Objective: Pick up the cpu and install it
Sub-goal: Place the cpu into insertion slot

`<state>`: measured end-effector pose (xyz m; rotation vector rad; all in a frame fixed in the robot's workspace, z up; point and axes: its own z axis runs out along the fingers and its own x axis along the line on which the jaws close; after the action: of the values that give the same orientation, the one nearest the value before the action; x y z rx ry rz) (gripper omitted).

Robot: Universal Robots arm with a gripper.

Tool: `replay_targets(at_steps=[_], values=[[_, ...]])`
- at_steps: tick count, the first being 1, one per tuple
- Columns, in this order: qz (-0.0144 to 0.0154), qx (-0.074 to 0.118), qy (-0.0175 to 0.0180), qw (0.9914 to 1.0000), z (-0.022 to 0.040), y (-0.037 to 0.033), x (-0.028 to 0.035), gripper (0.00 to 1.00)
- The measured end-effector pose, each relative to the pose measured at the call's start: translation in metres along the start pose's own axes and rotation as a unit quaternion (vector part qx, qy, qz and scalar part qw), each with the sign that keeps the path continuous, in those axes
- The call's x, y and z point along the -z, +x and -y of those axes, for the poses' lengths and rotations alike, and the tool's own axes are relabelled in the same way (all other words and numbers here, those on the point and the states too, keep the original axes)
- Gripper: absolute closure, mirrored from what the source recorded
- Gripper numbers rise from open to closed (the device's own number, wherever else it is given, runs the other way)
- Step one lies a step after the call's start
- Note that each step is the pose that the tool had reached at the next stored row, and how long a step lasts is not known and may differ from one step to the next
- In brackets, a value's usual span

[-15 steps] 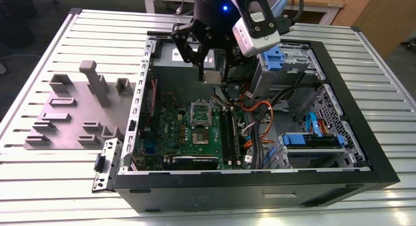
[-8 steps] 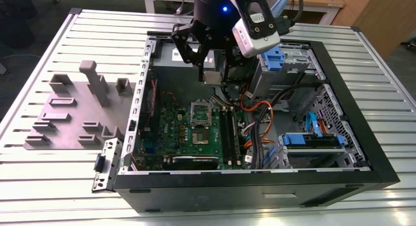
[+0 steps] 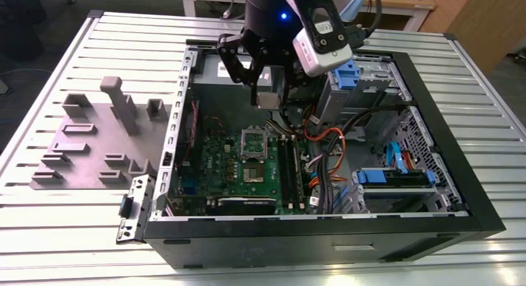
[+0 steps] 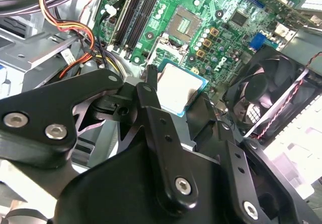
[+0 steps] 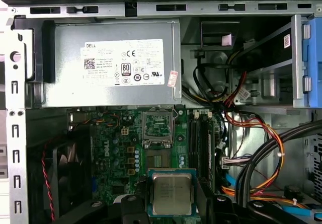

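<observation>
Black fingers (image 5: 132, 209) pinch the flat, square, silver-topped cpu (image 5: 172, 194) above the green motherboard (image 5: 113, 148).

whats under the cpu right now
The green motherboard inside the open case, seen around the cpu, which the gripper holds above it. The patch directly beneath the cpu is covered.

Unobstructed socket (image 5: 157, 128) between cable bundle (image 5: 254, 151) and fan (image 4: 266, 90).
</observation>
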<state>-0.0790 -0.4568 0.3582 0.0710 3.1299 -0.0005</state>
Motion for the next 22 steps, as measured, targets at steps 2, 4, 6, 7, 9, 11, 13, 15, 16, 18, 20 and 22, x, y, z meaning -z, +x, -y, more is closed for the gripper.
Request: replay_targets(at_steps=[2, 4, 6, 7, 9, 11, 13, 15, 16, 18, 20, 22], values=[[0.0000, 0.000, 0.0000, 1.00000, 0.0000, 0.0000, -0.0014, 0.53], [0.0000, 0.000, 0.0000, 1.00000, 0.0000, 0.0000, -0.0027, 0.53], [0.0000, 0.000, 0.0000, 1.00000, 0.0000, 0.0001, -0.0041, 0.53], [0.0000, 0.000, 0.0000, 1.00000, 0.0000, 0.0001, -0.0048, 0.53], [0.0000, 0.000, 0.0001, 1.00000, 0.0000, 0.0001, -0.0059, 0.53], [-0.0001, 0.000, 0.0002, 1.00000, 0.0000, 0.0001, -0.0060, 0.53], [0.0000, 0.000, 0.0000, 1.00000, 0.0000, 0.0001, -0.0063, 0.53], [0.0000, 0.000, 0.0000, 1.00000, 0.0000, 0.0001, -0.0064, 0.53], [0.0000, 0.000, 0.0000, 1.00000, 0.0000, 0.0001, -0.0064, 0.53], [0.0000, 0.000, 0.0000, 1.00000, 0.0000, 0.0001, -0.0064, 0.53], [0.0000, 0.000, 0.0000, 1.00000, 0.0000, 0.0001, -0.0068, 0.53], [0.0000, 0.000, 0.0000, 1.00000, 0.0000, 0.0001, -0.0071, 0.53]])
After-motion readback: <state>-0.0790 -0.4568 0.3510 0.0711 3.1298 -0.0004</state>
